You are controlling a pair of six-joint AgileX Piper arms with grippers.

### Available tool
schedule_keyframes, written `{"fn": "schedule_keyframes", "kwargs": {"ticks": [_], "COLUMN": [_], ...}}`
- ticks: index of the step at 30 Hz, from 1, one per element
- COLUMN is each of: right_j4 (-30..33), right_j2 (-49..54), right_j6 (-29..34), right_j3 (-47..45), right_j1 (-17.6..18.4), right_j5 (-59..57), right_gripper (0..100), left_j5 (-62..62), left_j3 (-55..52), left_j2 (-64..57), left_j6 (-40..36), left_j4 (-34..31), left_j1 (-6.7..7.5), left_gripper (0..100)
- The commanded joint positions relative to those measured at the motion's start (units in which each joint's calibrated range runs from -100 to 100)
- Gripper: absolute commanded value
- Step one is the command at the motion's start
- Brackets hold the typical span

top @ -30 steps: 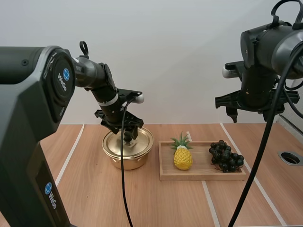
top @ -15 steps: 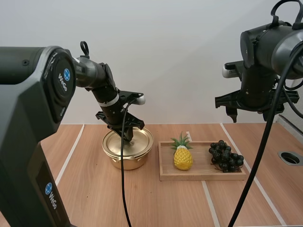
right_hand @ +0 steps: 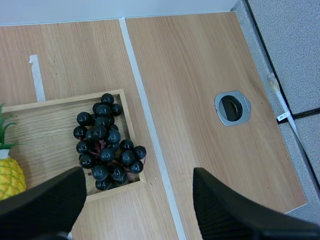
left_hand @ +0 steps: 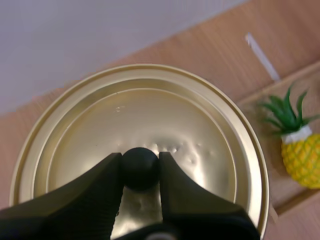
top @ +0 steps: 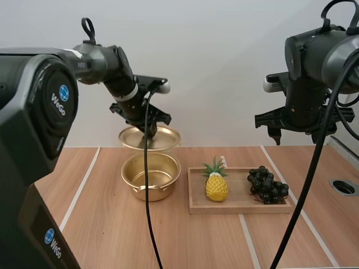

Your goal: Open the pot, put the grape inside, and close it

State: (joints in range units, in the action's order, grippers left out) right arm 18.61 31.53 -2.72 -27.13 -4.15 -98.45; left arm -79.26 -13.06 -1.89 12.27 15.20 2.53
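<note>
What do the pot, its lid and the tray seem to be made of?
The pot is likely metal, gold-coloured and glossy; its wall shows bright reflections. The lid has the same gold metal look, with shiny highlights and pressed rings; its knob is matte black, perhaps plastic. The tray is seemingly wood, pale and matte, with visible grain.

The round, shallow gold metal pot (top: 150, 176) stands upright and open on the wooden table (top: 112, 224), left of centre toward the far edge. Its gold lid (top: 162, 137) hangs roughly level above it, clear of the rim, with the black ball knob (left_hand: 140, 167) pinched in the left gripper (top: 150, 131). The bunch of near-black grapes (top: 268, 185) lies at the right end of the wooden tray (top: 241, 208).
</note>
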Motion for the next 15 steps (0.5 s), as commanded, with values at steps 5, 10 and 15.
{"fn": "schedule_keyframes", "kwargs": {"ticks": [5,10,15], "right_j4": [0.10,0.10,0.10], "right_j2": [0.41,0.41,0.41], "right_j6": [0.30,0.30,0.30], "right_j3": [-0.35,-0.35,-0.35], "right_j1": [-0.31,-0.31,-0.31], "right_j5": [0.81,1.72,3.26], "right_gripper": [100,100,100], "left_j5": [-0.26,0.56,6.72], "left_j3": [7.58,9.79,10.91], "left_j2": [-7.15,-12.64,-19.07], "left_j6": [-3.24,-4.71,-9.13], "left_j4": [0.37,0.37,-1.00], "left_j1": [0.11,0.11,0.11], "left_gripper": [1,1,1]}}
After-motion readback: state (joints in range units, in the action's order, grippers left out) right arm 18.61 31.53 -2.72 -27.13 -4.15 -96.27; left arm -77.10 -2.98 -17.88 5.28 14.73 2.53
